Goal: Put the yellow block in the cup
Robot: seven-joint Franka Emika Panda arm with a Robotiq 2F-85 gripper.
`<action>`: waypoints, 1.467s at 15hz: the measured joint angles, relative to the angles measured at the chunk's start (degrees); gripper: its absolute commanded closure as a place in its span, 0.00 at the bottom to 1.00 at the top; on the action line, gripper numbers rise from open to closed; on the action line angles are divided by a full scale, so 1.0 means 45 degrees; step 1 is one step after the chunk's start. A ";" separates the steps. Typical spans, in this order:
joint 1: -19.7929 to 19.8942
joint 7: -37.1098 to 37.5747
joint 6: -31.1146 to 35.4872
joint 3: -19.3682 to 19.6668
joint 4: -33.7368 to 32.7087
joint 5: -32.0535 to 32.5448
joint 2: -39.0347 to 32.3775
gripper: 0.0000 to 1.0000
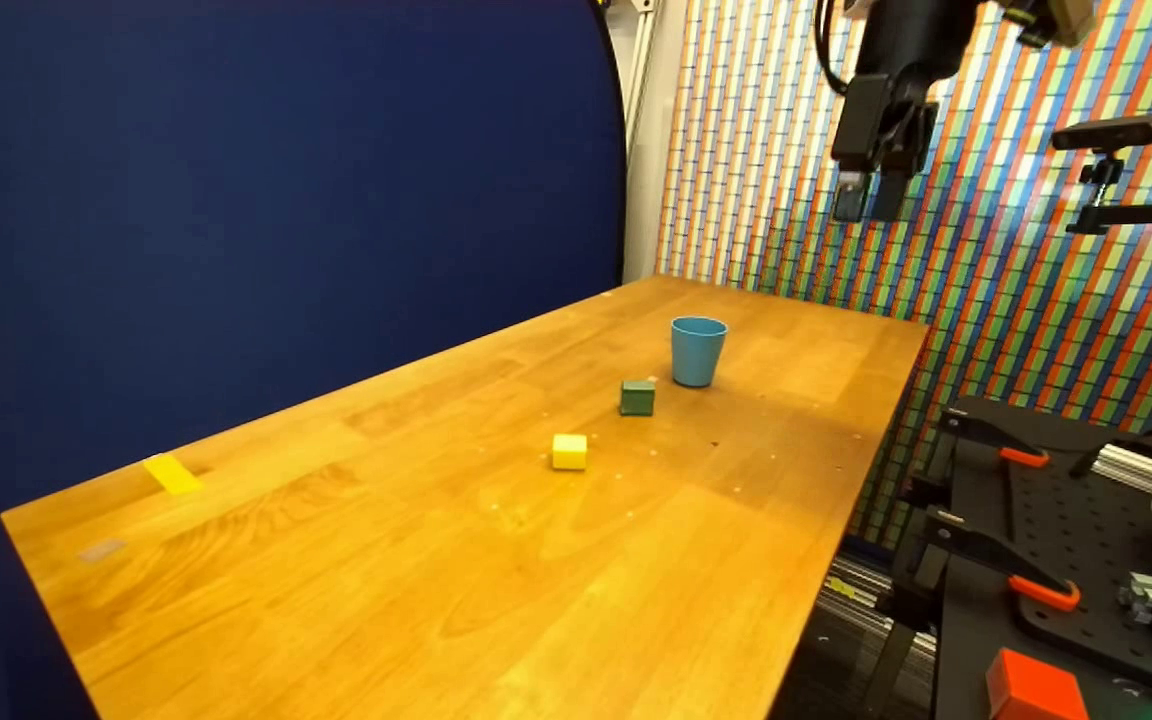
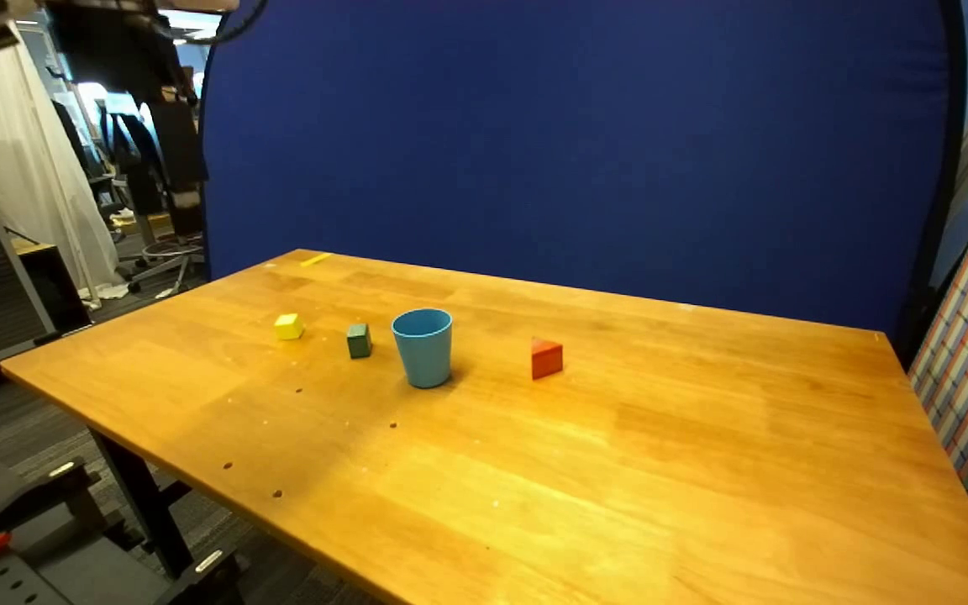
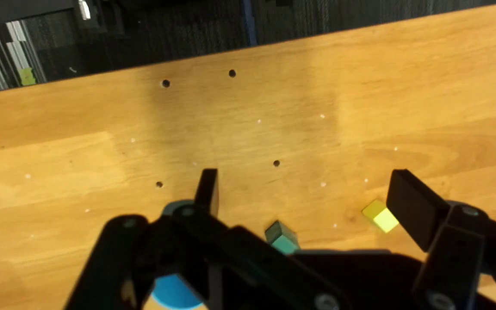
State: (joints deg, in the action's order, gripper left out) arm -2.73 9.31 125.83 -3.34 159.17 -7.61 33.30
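Currently, the gripper (image 3: 303,185) is hovering above the table (image 1: 416,590), jaws standing wide apart; the yellow block (image 1: 569,453) is resting there, the green block (image 1: 637,399) sitting between it and the cup (image 1: 697,355).

Jaws spread wide over the desk (image 3: 239,112), and there's the yellow block (image 3: 379,215) in the wrist view, seen right alongside one of them, one face bright, one darker! Showing between the two, the green cube (image 3: 281,237), partly covered by the jaws. The cup (image 3: 175,293)? Mostly hidden, just a blue slice peeking past, the farthest of the three from the desk's visible edge. Four dark holes (image 3: 232,73) mark the wood, two of them near that edge, and beyond it, dark floor (image 3: 200,36).
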 measured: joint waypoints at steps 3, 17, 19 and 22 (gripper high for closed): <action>-0.0885 -0.0942 0.1243 -0.0004 -0.0360 -0.0697 -0.2533 0.00; -0.2096 -0.2005 0.7104 -0.1259 -0.6536 0.0640 -1.3870 0.00; -0.2296 -0.1957 0.7139 -0.1016 -0.7737 0.1229 -1.5061 0.00; -0.2599 -0.1849 0.6964 -0.0728 -0.8759 0.1759 -1.5758 0.00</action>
State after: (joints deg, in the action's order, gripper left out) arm -14.42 0.99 157.17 -6.62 119.75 0.30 -37.61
